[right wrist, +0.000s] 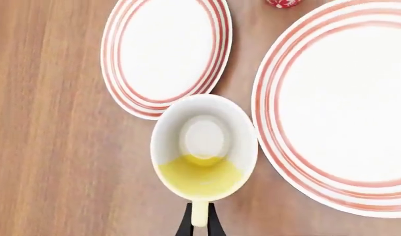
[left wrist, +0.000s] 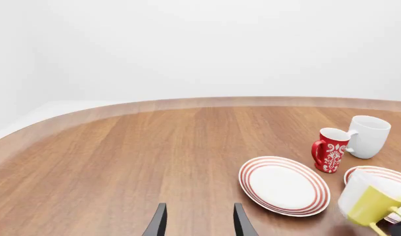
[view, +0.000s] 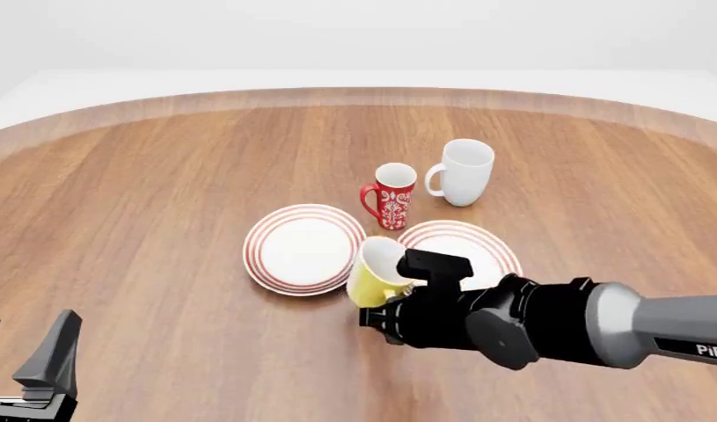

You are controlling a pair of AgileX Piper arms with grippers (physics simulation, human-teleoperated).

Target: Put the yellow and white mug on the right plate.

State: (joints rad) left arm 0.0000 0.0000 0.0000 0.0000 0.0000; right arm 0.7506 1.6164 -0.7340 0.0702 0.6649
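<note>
Three mugs in all: one yellow and white mug (view: 379,272) at lower centre of the front view, one red-and-white patterned mug (view: 392,196) above it near the middle, one all-white mug (view: 464,171) just to the upper right of that. Two ringed plates, side by side at mid-frame: the left plate (view: 302,248) and the right plate (view: 470,249). One wooden table (view: 158,193). Two arms, one gripper each: left gripper (view: 24,365) at lower left, right gripper (right wrist: 199,223) at lower centre-right.

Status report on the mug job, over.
Left gripper open, idle. Right gripper shut on yellow and white mug handle, mug tilted, between the plates. Right plate bare; red patterned mug beyond it.
</note>
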